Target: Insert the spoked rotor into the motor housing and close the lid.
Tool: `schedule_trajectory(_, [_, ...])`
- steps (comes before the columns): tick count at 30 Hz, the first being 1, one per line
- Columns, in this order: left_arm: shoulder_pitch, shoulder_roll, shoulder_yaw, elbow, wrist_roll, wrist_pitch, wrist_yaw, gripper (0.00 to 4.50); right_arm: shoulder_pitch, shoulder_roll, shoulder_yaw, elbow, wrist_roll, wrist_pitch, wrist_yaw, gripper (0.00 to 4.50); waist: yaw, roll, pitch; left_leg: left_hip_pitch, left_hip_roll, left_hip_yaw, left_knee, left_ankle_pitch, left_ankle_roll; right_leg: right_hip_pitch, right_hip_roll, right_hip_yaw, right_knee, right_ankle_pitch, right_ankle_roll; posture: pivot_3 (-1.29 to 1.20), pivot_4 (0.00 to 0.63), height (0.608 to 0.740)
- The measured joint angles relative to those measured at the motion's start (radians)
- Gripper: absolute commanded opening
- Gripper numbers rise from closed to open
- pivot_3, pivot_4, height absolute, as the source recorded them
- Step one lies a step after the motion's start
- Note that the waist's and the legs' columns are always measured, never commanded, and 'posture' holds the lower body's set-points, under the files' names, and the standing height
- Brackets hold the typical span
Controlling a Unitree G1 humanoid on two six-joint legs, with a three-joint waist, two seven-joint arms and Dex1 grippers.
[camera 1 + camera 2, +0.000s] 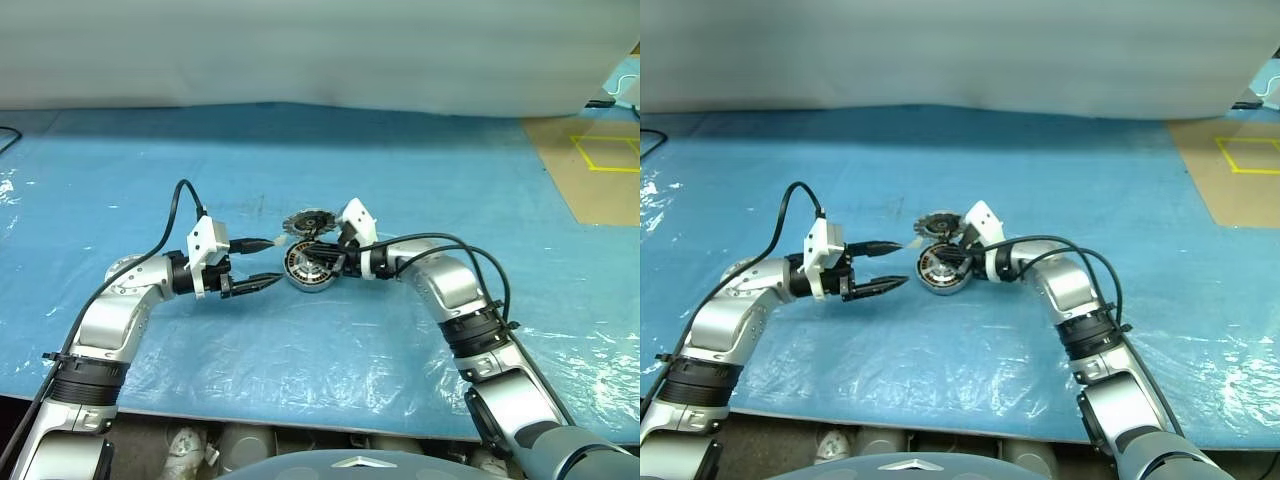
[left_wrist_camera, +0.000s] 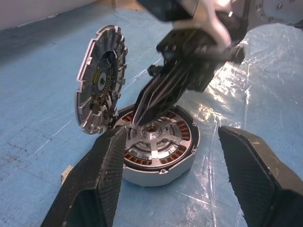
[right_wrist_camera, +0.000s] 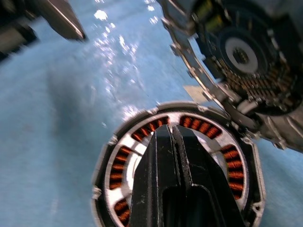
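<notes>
Right wrist view: right hand [image 3: 173,130] hides motor housing's [image 3: 118,165] centre.

Both arms reach inward toward each other, elbows bent outward. The left gripper [image 1: 262,282] points to the right, roughly level, its two black fingers [image 2: 99,182] spread well apart. The right gripper [image 2: 142,111] points left and slightly downward, fingers pressed together, apparently holding nothing.

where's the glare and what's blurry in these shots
Left eye view: glare patches on the plastic sheet near the front. Left wrist view: right gripper smeared with motion blur, motor housing sharp. Right wrist view: lid soft, glare on the sheet.
</notes>
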Motion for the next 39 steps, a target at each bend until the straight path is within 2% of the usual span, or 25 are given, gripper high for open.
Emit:
schedule_trajectory(4, [0.006, 0.011, 0.009, -0.017, -0.008, 0.009, 0.0, 3.23, 0.046, -0.164, -0.033, -0.163, 0.028, 0.013, 0.042, 0.0, 0.008, 0.0, 0.0, 0.001, 0.0, 0.0, -0.002, 0.0, 0.0, 0.003, 0.0, -0.001, -0.002, 0.0, 0.0, 0.0, 0.15, 0.74])
schedule_trajectory(10, [0.013, 0.004, 0.011, -0.015, -0.005, -0.011, 0.021, 3.23, 0.095, -0.258, -0.093, -0.016, -0.02, -0.031, -0.015, 0.0, -0.002, 0.0, 0.0, 0.003, -0.001, 0.0, 0.002, 0.0, 0.0, 0.003, 0.0, 0.002, -0.001, -0.002, -0.004, 0.0, 0.15, 0.74])
schedule_trajectory(14, [0.02, -0.03, 0.014, 0.003, 0.004, -0.067, 0.049, 3.23, -0.008, -0.179, -0.113, 0.16, -0.076, -0.094, -0.127, 0.0, -0.022, 0.001, 0.001, 0.005, -0.001, 0.001, 0.002, 0.0, 0.0, 0.002, 0.0, 0.004, 0.002, -0.002, -0.005, 0.0, 0.15, 0.74])
schedule_trajectory(18, [0.035, -0.08, 0.029, 0.042, 0.002, -0.123, 0.08, 3.23, -0.149, -0.078, -0.094, 0.273, -0.111, -0.167, -0.165, 0.0, -0.029, 0.001, 0.001, 0.004, -0.001, 0.001, 0.001, 0.0, 0.0, 0.002, 0.0, 0.004, 0.001, -0.002, -0.005, 0.0, 0.15, 0.74])
schedule_trajectory(21, [0.059, -0.092, 0.056, 0.067, -0.002, -0.145, 0.095, 3.23, -0.214, -0.02, -0.06, 0.335, -0.127, -0.204, -0.15, 0.0, -0.027, 0.001, 0.001, 0.001, 0.0, 0.001, 0.001, 0.0, 0.0, 0.001, 0.0, 0.001, 0.001, -0.001, -0.003, 0.0, 0.15, 0.74])
schedule_trajectory(24, [0.097, -0.091, 0.066, 0.064, -0.008, -0.146, 0.095, 3.23, -0.248, 0.015, -0.005, 0.347, -0.128, -0.222, -0.075, 0.0, -0.024, 0.001, 0.001, -0.002, 0.001, 0.0, 0.0, 0.0, 0.0, 0.0, 0.0, -0.003, 0.0, 0.0, -0.001, 0.0, 0.15, 0.74])
schedule_trajectory(31, [0.175, -0.016, 0.099, -0.004, -0.049, -0.101, 0.076, 3.23, -0.228, -0.002, 0.066, 0.228, -0.127, -0.216, 0.06, 0.0, -0.011, 0.0, 0.001, -0.001, 0.002, -0.001, 0.001, 0.0, 0.0, 0.001, 0.0, -0.003, 0.0, -0.002, -0.005, 0.0, 0.15, 0.74])
schedule_trajectory(35, [0.24, 0.037, 0.104, -0.055, -0.067, -0.079, 0.046, 3.23, -0.175, -0.035, 0.086, 0.149, -0.125, -0.194, 0.101, 0.0, -0.005, 0.0, 0.001, 0.0, 0.002, 0.0, 0.001, 0.0, 0.0, 0.001, 0.0, -0.002, 0.0, -0.002, -0.005, 0.0, 0.15, 0.74])
schedule_trajectory(39, [0.249, 0.045, 0.104, -0.063, -0.071, -0.072, 0.039, 3.23, -0.126, -0.039, 0.128, 0.136, -0.145, -0.189, 0.105, 0.0, -0.004, 0.0, 0.001, 0.001, 0.001, 0.0, 0.002, 0.0, 0.0, 0.002, 0.0, -0.002, 0.001, -0.002, -0.005, 0.0, 0.15, 0.74])
